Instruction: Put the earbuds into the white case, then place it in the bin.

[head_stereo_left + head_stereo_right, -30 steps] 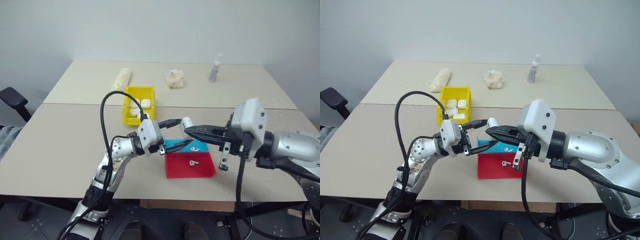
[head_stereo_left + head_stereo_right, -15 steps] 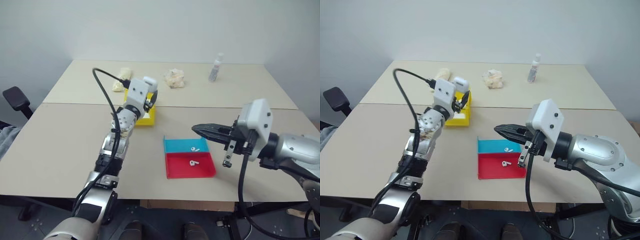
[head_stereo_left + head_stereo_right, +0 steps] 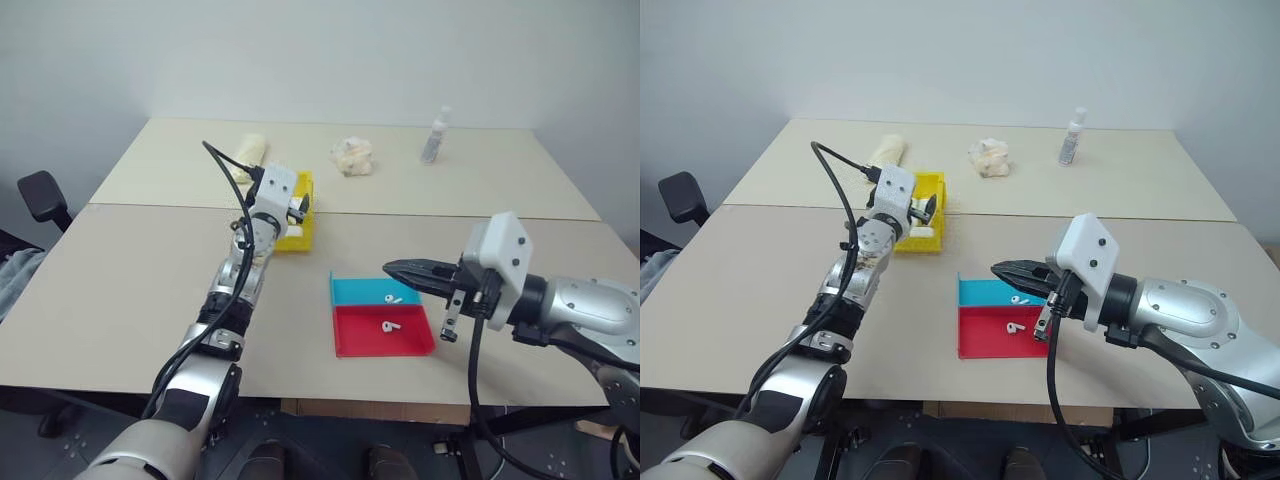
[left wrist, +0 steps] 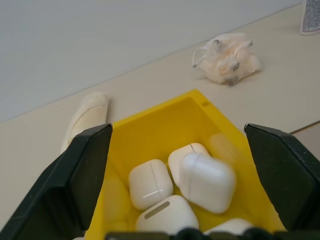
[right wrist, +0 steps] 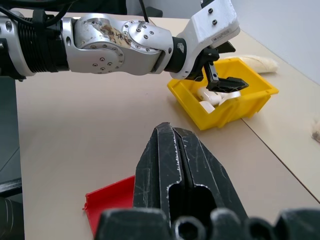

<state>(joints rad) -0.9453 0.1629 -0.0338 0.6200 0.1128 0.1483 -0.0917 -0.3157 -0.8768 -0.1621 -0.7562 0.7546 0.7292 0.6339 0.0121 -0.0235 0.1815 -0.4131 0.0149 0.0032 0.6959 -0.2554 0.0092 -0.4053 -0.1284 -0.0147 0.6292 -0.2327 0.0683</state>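
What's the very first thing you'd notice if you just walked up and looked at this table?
Probably the small bright yellow plastic bin near the middle of the beige table, piled with little rounded white earbud cases. The left gripper hangs right over it, black fingers spread wide. Nearer the robot lie a shallow blue tray and a shallow red tray side by side, each holding a tiny white earbud.

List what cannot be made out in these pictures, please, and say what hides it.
- The blurred white rounded plastic case in the left wrist view: its lid line is smeared.
- The bright yellow rectangular plastic bin: in the left eye view the left gripper covers its contents.
- The shallow red plastic tray: cut off by the closed right gripper in the right wrist view.
- The tiny white plastic earbuds: too small to tell left from right.
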